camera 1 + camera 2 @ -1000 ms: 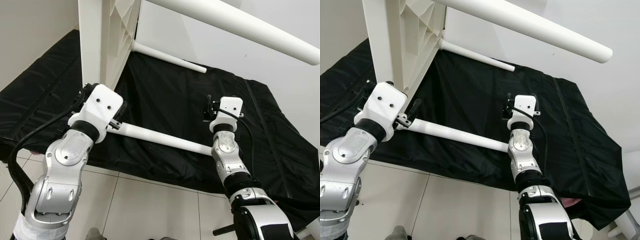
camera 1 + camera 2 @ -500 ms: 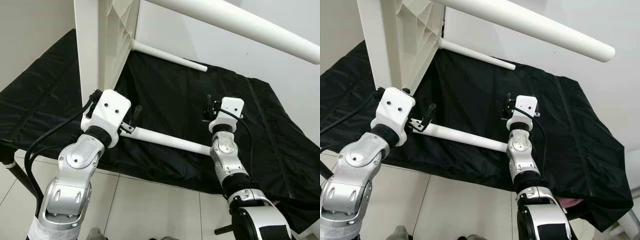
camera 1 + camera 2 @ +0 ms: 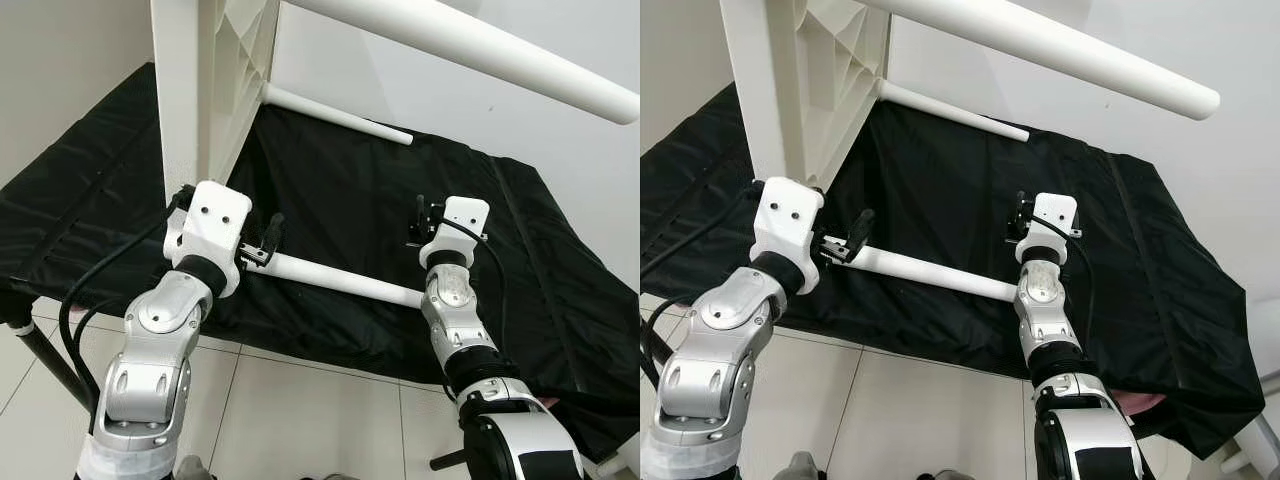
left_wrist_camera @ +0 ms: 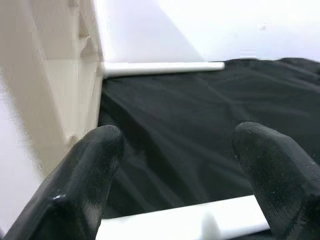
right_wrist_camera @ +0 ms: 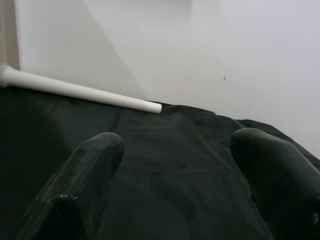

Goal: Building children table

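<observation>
A white tabletop (image 3: 205, 80) stands on edge at the far left of a black cloth-covered table (image 3: 560, 270), with one leg (image 3: 335, 114) jutting right along the cloth and another (image 3: 470, 45) higher up. The left tool (image 4: 172, 175) is spread above the near leg (image 3: 340, 281), which lies across the cloth. The right tool (image 5: 175, 170), at that leg's right end, is spread and holds nothing.

I am working in a bare indoor room: plain white walls (image 3: 520, 130), pale tiled floor (image 3: 300, 410) (grout lines visible), and a low platform under black cloth (image 3: 350, 190).
</observation>
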### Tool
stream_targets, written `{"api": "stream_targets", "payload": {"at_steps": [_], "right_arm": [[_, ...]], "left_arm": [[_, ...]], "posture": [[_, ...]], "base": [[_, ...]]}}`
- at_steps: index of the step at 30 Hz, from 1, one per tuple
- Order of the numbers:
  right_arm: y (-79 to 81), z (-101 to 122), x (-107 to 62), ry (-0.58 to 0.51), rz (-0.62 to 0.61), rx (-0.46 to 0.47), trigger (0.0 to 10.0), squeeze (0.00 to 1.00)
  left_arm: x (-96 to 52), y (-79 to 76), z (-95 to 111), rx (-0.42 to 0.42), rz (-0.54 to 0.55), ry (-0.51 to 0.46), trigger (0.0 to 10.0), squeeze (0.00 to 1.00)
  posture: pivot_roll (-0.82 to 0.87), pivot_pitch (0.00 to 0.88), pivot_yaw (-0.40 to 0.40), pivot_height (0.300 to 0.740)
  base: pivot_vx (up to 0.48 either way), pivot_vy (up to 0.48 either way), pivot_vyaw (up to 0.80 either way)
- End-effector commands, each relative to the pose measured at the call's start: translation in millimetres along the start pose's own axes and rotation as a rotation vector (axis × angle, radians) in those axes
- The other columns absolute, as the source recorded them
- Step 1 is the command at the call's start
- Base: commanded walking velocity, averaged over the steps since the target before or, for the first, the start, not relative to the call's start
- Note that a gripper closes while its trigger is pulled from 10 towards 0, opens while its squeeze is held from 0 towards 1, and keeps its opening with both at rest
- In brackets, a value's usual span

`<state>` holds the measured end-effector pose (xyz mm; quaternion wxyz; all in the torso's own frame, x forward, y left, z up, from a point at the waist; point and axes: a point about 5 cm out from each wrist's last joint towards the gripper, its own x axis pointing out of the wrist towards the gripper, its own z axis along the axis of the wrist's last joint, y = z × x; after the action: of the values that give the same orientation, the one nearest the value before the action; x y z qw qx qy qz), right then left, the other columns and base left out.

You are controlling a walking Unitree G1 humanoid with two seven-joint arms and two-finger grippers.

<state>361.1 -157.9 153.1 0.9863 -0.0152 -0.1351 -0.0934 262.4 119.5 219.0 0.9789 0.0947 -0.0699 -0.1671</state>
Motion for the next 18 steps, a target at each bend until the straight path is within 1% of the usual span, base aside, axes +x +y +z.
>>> {"api": "stream_targets", "payload": {"at_steps": [1,10,18], "right_arm": [[-5.9,-3,-1.3,0.009,-0.001,-0.019,10.0,0.0],[-7.1,4,2.4,-0.025,0.011,-0.037,10.0,0.0],[-7.9,9,5.3,-0.043,0.013,-0.029,10.0,0.0]], "left_arm": [[1.6,-1.1,-6,-0.021,0.109,0.007,10.0,0.0],[4.6,0.3,-11,-0.033,0.126,-0.005,10.0,0.0],[8.2,1.5,-14,-0.016,0.138,-0.018,10.0,0.0]], "posture": [[0.11,0.019,-0.153,0.74],[0.1,0.009,-0.156,0.74],[0.1,0.0,-0.149,0.74]], "base": [[0.0,0.0,0.0],[0.0,0.0,0.0],[0.0,0.0,0.0]]}}
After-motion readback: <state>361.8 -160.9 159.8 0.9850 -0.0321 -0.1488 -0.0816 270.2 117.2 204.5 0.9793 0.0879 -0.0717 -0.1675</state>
